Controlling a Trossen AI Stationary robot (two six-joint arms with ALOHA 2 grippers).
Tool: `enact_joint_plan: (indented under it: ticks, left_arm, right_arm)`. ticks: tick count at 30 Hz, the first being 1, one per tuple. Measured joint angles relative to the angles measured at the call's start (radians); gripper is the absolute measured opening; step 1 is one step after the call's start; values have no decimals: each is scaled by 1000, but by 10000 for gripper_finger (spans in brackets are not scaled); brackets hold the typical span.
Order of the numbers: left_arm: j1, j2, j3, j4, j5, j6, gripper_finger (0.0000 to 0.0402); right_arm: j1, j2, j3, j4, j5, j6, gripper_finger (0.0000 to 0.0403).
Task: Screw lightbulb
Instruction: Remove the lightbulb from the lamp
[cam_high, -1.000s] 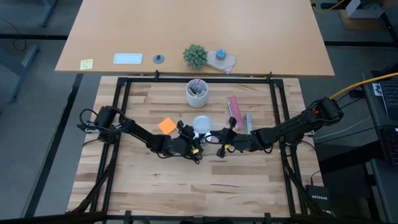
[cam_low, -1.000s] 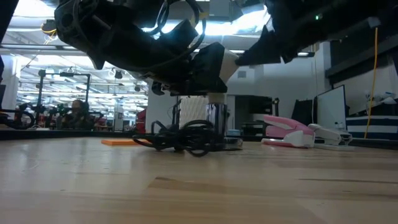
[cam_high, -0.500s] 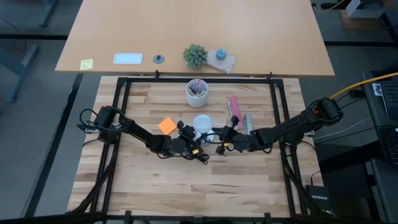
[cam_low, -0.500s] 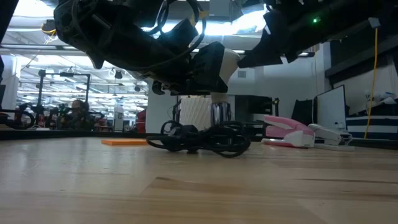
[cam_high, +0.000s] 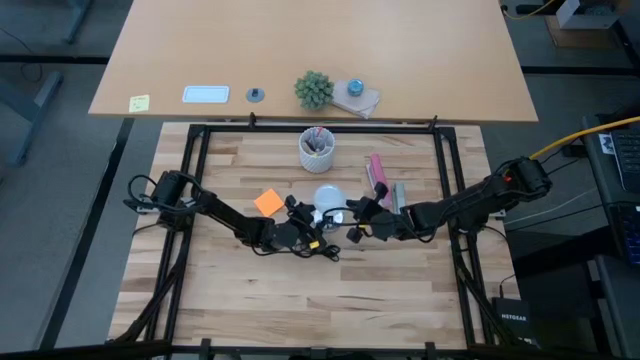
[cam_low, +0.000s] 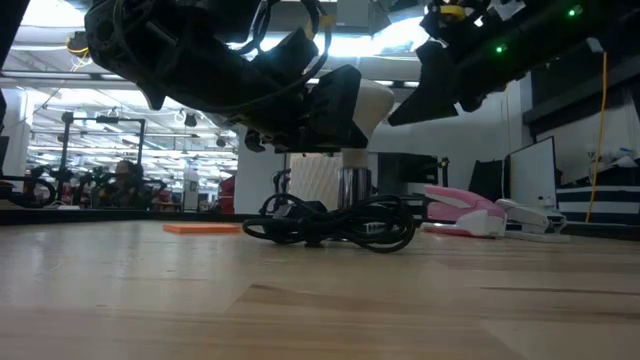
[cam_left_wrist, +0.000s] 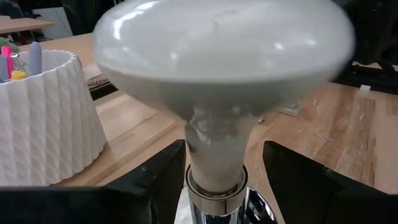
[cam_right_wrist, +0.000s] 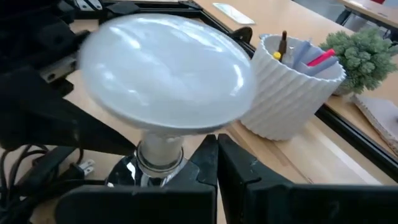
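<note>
While the funnel-shaped white glass lightbulb (cam_left_wrist: 217, 74) stands in its silvery socket (cam_left_wrist: 214, 202), fragile handling is judged necessary.
Its neck is straddled by the open left gripper (cam_left_wrist: 217, 180); the closed, empty right gripper (cam_right_wrist: 217, 168) is held just beside.

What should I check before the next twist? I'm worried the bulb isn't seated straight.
1. Lightbulb base sits in the silvery fitting: ok.
2. Bulb upright: ok in the low view.
3. Left gripper jaws astride the fitting, not holding it: not ok.
4. Right gripper jaws shut, beside the bulb's neck, not gripping it: not ok.
5. Black cord coiled under the fitting: not ok.
6. Pen cup stands apart: ok.
</note>
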Motion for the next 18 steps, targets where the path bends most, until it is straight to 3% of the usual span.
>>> enact_joint_plan:
  ticks: [11, 18]
  left_arm:
    - [4, 0, 0, -5, -1, 0, 205]
    - [13, 0, 0, -5, -3, 0, 205]
  right_arm:
    - [2, -16, 0, -39, 60, -11, 3]
    - [36, -110, 0, -106, -3, -4, 3]
